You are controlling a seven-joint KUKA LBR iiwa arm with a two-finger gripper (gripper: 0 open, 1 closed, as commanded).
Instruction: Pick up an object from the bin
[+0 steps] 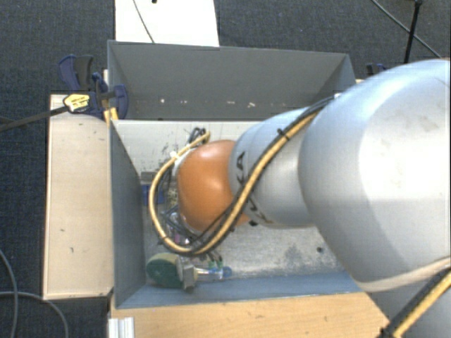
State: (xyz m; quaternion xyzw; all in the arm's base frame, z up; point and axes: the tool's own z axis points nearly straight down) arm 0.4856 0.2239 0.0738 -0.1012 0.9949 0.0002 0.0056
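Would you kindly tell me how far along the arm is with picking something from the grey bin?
Reach looks done: the gripper is low in the grey metal bin's lower-left corner. In hand: it sits beside a round green object and a small clear bluish piece. Left: a visible grasp and the lift out.

Bin (225, 69) plain grey, floor (296, 248) paler with dark speckles. Arm (380, 167) silver-grey. Wrist cover (204, 185) glossy orange. Cable (158, 189) yellow, thinner ones black. Round thing (162, 270) in near left corner dark green. Small piece (211, 272) beside it clear with blue and green bits.
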